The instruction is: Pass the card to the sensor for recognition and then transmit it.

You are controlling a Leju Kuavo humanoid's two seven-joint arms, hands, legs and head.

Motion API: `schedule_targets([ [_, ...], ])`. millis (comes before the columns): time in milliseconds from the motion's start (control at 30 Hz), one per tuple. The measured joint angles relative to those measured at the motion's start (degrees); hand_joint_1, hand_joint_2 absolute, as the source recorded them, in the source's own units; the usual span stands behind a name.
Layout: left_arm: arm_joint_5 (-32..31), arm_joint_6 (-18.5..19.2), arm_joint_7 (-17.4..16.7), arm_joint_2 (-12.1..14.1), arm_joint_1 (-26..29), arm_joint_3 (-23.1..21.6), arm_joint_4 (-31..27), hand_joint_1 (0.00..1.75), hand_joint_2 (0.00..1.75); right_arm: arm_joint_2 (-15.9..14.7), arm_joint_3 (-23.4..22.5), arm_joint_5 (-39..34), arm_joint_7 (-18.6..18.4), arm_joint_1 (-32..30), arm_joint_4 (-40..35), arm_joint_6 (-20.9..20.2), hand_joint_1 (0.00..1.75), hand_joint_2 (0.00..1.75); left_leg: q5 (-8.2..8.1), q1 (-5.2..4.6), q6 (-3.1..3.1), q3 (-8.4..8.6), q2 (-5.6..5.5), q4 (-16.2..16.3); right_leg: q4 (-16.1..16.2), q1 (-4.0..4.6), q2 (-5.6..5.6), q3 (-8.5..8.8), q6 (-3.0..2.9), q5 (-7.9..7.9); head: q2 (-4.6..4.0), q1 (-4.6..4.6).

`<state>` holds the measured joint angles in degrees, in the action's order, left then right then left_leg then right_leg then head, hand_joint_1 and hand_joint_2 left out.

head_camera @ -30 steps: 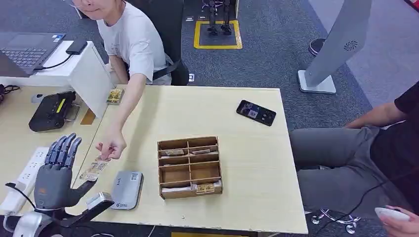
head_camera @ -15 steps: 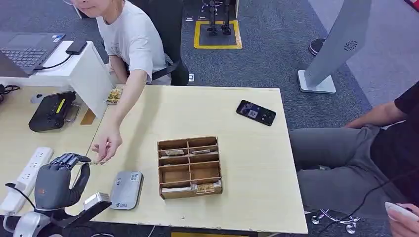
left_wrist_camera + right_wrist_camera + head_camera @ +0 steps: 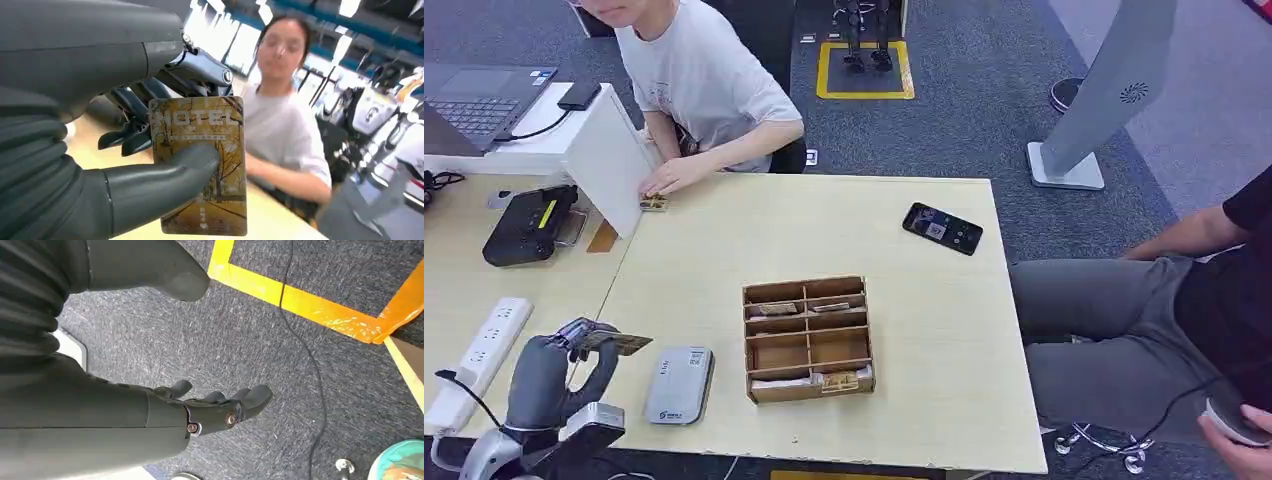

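Head view: the left robot hand (image 3: 552,372) pinches the card (image 3: 614,344) above the tabletop's (image 3: 924,330) near left corner, its long axis pointing right toward the grey sensor (image 3: 680,385), which lies just beside and below. The right robot hand (image 3: 220,407) hangs over the floor, holding nothing, fingers loosely apart.

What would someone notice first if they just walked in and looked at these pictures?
Probably the robot's left hand at the table's near left corner, pinching a golden card printed HOTEL between thumb and fingers. Right beside it on the table lies a grey sensor, and a wooden box with compartments sits in the middle.
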<state>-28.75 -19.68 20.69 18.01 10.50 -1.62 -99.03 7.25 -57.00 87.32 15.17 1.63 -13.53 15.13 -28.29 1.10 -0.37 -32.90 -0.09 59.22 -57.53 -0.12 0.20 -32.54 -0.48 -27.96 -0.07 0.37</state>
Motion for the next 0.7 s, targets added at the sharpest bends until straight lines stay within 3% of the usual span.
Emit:
schedule_targets([
  [100, 15.3, 15.0, -5.3, -1.7, -0.3, 0.0, -0.8, 1.75, 1.75, 0.3, 0.0, -1.5, 0.0, -0.3, -0.2, 0.3, 0.00, 1.75, 0.00, -0.01, 0.00, -0.01, 0.00, 0.0, 0.0, 0.00, 0.00, 0.01, 0.00, 0.00, 0.00, 0.02],
  [167, 20.1, 19.5, -8.0, -2.4, -0.4, 0.0, -1.4, 1.75, 1.75, 0.6, 0.0, -1.8, 0.0, -0.6, -0.6, 0.3, 0.00, 1.75, 0.00, -0.01, 0.00, 0.00, 0.01, 0.0, 0.0, -0.01, 0.02, 0.00, 0.00, 0.01, 0.00, 0.02],
  [367, 21.5, 19.6, -11.3, -4.2, -1.7, 0.0, -1.5, 1.75, 1.75, 0.9, 0.0, -2.0, -0.1, -1.1, -1.0, 0.3, 0.00, 1.75, 0.00, -0.01, 0.00, 0.01, 0.01, 0.0, 0.0, -0.01, 0.01, 0.00, 0.00, 0.01, 0.00, 0.00],
  [533, 19.7, 14.6, -17.1, -5.4, -3.5, 0.0, -0.7, 1.75, 1.75, 1.1, 0.0, -2.2, -0.3, -1.1, -1.6, 0.7, 0.00, 1.75, 0.00, -0.01, 0.00, 0.00, 0.00, 0.0, 0.0, -0.01, 0.00, 0.00, 0.00, 0.01, 0.00, 0.02],
  [700, 16.9, 10.0, -18.3, -6.1, -5.0, 0.0, 2.7, 1.75, 1.75, 1.1, 0.0, -2.5, -0.5, -1.1, -1.8, 1.1, 0.00, 1.75, 0.00, -0.01, 0.00, 0.02, 0.02, 0.0, 0.0, -0.01, 0.01, 0.00, -0.01, 0.02, 0.00, 0.00],
])
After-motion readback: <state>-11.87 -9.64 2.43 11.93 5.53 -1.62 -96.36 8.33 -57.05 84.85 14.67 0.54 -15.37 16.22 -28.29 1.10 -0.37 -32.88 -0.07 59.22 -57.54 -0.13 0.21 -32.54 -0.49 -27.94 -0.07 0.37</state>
